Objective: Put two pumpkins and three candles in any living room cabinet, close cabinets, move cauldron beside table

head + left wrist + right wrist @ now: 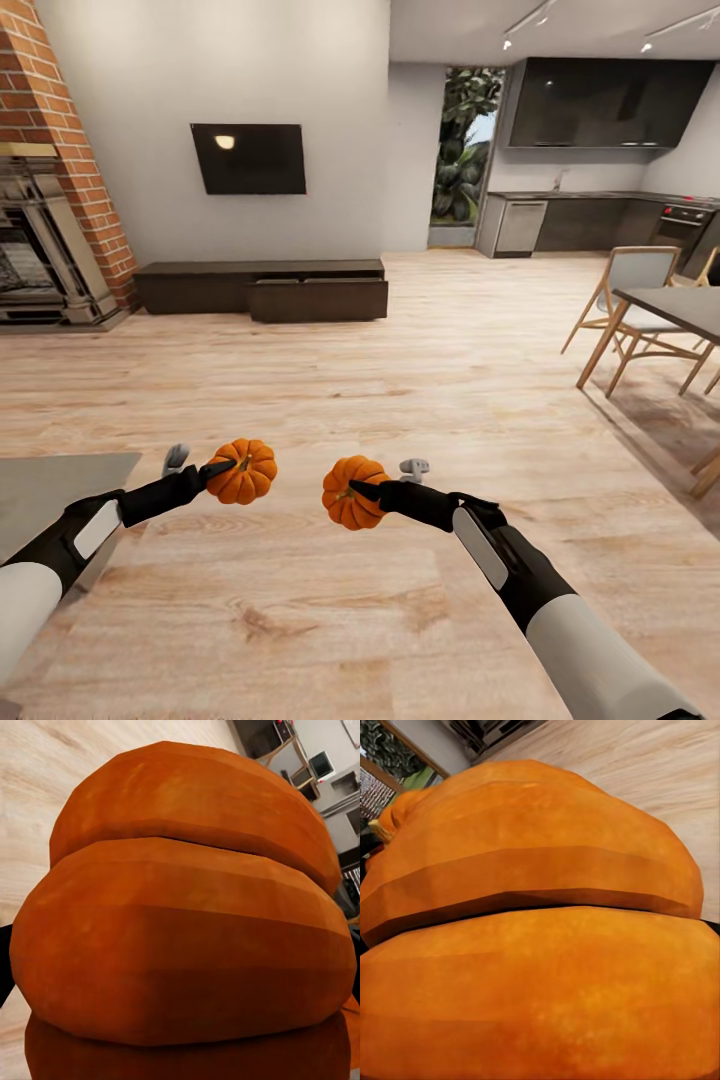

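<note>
Each claw pinches a pumpkin above the wood floor (pixel 400 330): left claw (pixel 222 468) on the left pumpkin (pixel 243 472), right claw (pixel 362 492) on the right pumpkin (pixel 350 492). The cabinet (pixel 262 284) stands upper left, one drawer out.

Wide open wood floor (pixel 400 330) ahead of me from 11 to 1 o'clock, nothing standing between my hands and the cabinet (pixel 262 285) against the far wall. Its drawer (pixel 318 297) sticks out toward me, open. At 9 o'clock the grey table (pixel 55 480) corner sits just beside my left arm, so that side's tight. Out at 2 to 3 o'clock the dining table (pixel 675 305) and chairs (pixel 630 300) block things. Fireplace (pixel 50 230) fills 10 o'clock.
</note>
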Motion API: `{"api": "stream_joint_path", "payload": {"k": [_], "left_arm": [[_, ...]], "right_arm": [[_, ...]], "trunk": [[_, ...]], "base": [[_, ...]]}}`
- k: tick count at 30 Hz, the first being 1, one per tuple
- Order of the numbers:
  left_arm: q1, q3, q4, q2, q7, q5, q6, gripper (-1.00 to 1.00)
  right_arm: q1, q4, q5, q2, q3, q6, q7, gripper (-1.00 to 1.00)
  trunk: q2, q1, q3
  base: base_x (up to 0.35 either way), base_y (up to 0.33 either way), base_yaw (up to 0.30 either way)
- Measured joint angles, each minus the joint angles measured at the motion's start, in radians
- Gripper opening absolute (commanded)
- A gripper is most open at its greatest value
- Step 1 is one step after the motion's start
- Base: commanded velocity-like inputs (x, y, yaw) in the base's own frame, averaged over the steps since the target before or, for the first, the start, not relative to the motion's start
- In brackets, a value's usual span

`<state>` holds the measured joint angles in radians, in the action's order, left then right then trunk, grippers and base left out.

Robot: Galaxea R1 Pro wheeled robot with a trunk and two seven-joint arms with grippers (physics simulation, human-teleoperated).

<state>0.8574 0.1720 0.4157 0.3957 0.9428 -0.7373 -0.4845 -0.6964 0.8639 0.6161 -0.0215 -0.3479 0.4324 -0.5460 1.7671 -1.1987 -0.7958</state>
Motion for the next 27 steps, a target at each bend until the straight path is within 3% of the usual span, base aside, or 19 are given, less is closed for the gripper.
{"api": "stream_joint_path", "payload": {"k": [20, 22, 23, 27], "left_arm": [[0.0, 0.0, 0.0, 0.0, 0.0, -0.001, 0.0, -1.0], [0.0, 0.0, 0.0, -0.001, 0.0, -0.001, 0.0, -1.0], [0.0, 0.0, 0.0, -0.002, 0.0, -0.001, 0.0, -1.0], [0.0, -0.001, 0.001, -0.002, 0.0, -0.001, 0.001, -1.0]], "right_arm": [[0.0, 0.0, -0.001, 0.001, 0.0, -0.001, 0.002, -1.0], [0.0, -0.006, 0.0, 0.012, -0.005, -0.013, 0.004, -1.0], [0.0, -0.02, -0.013, 0.027, -0.026, -0.034, 0.009, -1.0], [0.0, -0.031, -0.05, 0.039, -0.047, -0.055, 0.029, -1.0]], "trunk": [[0.0, 0.0, -0.006], [0.0, 0.0, -0.01], [0.0, 0.0, -0.011], [0.0, 0.0, -0.017]], "base": [[0.0, 0.0, 0.058], [0.0, 0.0, 0.073], [0.0, 0.0, 0.076], [0.0, 0.0, 0.077]]}}
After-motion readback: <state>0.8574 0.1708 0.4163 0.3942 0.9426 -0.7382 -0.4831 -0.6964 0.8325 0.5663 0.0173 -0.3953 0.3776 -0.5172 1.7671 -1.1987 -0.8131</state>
